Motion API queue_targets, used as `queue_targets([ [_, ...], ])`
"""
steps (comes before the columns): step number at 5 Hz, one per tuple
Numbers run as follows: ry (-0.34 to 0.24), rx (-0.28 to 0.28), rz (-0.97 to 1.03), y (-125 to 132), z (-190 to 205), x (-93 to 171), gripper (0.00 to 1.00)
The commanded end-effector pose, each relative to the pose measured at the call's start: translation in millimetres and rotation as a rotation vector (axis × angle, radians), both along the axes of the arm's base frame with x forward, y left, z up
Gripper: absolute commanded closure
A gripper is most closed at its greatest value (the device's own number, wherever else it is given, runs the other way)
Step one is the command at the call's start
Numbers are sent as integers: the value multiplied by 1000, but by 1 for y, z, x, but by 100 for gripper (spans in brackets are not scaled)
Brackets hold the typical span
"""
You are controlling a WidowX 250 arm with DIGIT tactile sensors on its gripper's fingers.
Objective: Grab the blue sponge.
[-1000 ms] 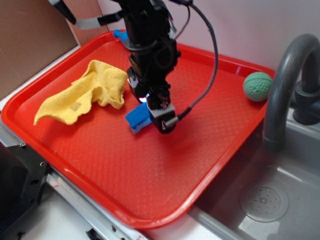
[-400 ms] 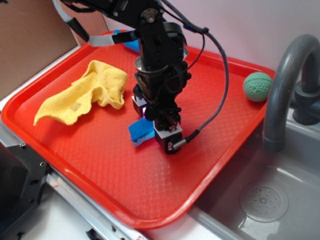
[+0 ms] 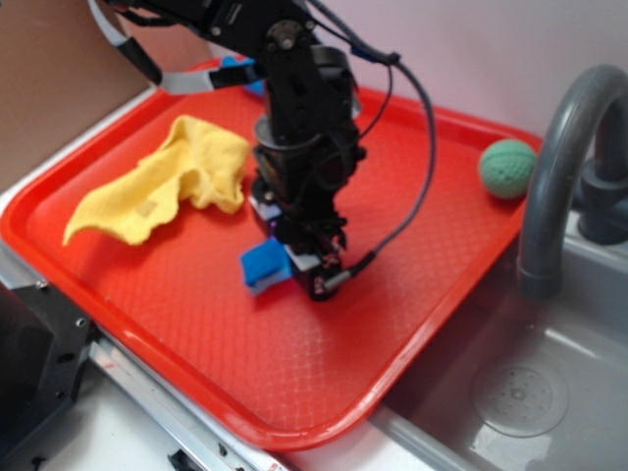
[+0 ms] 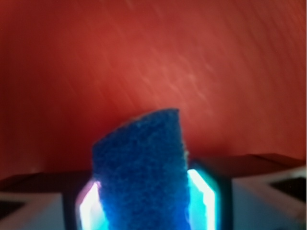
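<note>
Your gripper (image 3: 299, 267) has its fingers pressed against both sides of the blue sponge (image 3: 263, 266).

In your wrist view the blue sponge (image 4: 140, 172) stands between the two fingers (image 4: 211, 182), over the red tray (image 3: 294, 363). The yellow cloth (image 3: 162, 182) lies well apart on your tray, and the green ball (image 3: 507, 168) sits near the faucet (image 3: 554, 177).

A pale pink wall (image 3: 491, 49) backs a grey sink (image 3: 510, 392) with its curved faucet (image 3: 554, 167).
</note>
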State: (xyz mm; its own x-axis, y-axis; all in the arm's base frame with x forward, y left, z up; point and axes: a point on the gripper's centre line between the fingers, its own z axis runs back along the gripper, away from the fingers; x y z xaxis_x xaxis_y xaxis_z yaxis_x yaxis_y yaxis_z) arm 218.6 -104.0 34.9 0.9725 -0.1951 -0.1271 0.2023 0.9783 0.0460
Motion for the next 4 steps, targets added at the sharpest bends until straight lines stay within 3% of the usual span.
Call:
queue_targets([
  [1,-167,-138,88,52,101,10,100],
  [2,-234,-166,159,76,151,-4,100],
  [3,-270,-173,202,96,171,-18,100],
  [4,-277,-191,190,100,174,-19,100],
])
